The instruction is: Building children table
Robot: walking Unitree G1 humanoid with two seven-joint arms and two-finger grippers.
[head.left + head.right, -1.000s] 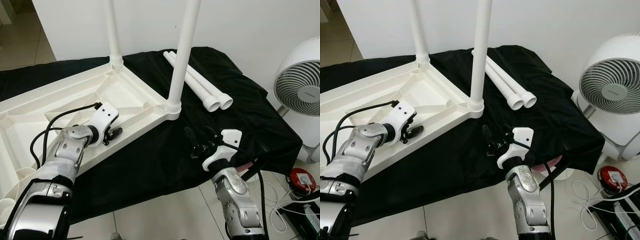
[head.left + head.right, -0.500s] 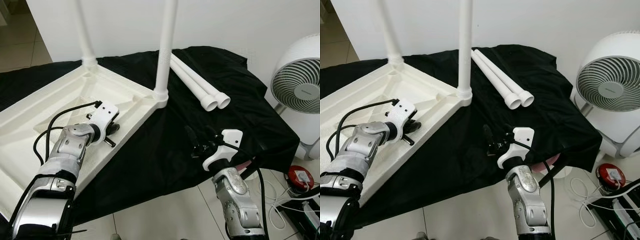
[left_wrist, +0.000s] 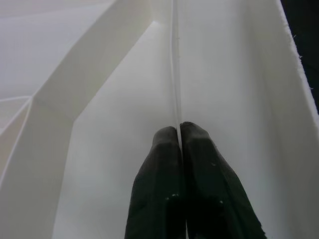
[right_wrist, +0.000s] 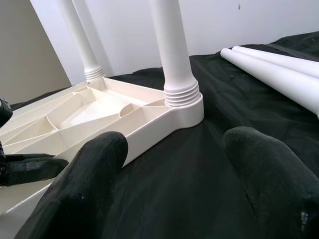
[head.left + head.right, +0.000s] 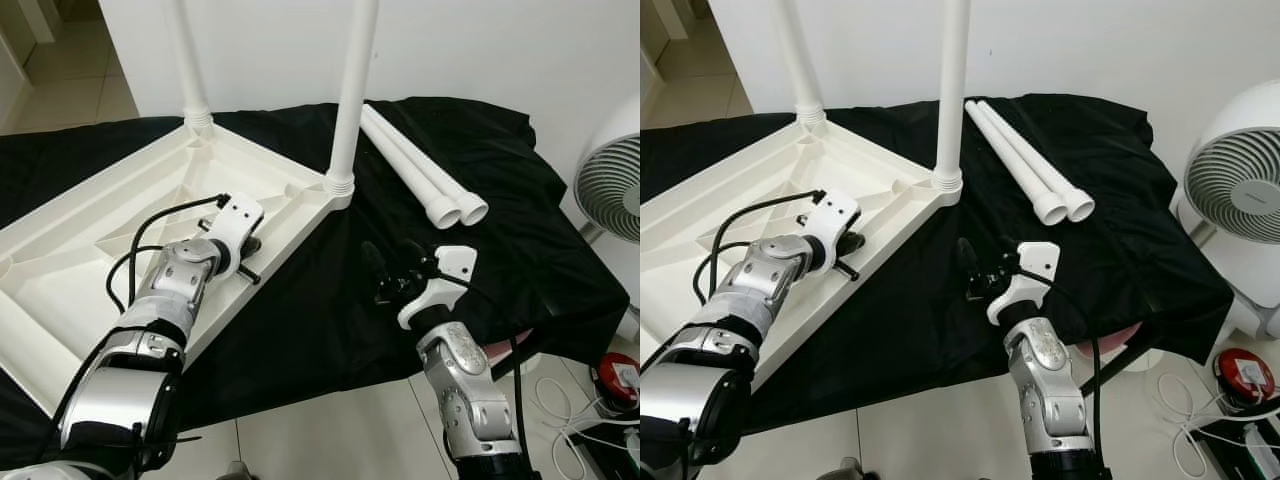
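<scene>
Right, white plastic tabletop (image 5: 90, 250) lies upside down on a black cloth (image 5: 330, 310), ribbed underside up. Two white legs are screwed in & stand upright: near-corner leg (image 5: 352, 95) w/ threaded collar at the base, far-corner leg (image 5: 188, 60) behind it. Two loose legs (image 5: 420, 175) lie side by side on the cloth, touching, open ends toward the robot.

Left gripper (image 3: 180, 130) is down inside the tabletop, near its cloth-side rim; fingers pressed together on a thin upright rib (image 3: 175, 64), fingertips (image 3: 167, 137) at the rib's edge. Left arm w/ black cable reaches over the rim.

Right gripper (image 5: 390, 262) hovers above the cloth, near the near-corner leg, fingers (image 4: 84, 169) spread wide, nothing between them. White fan (image 5: 1240, 195) stands on the robot's right, beside the cloth.
</scene>
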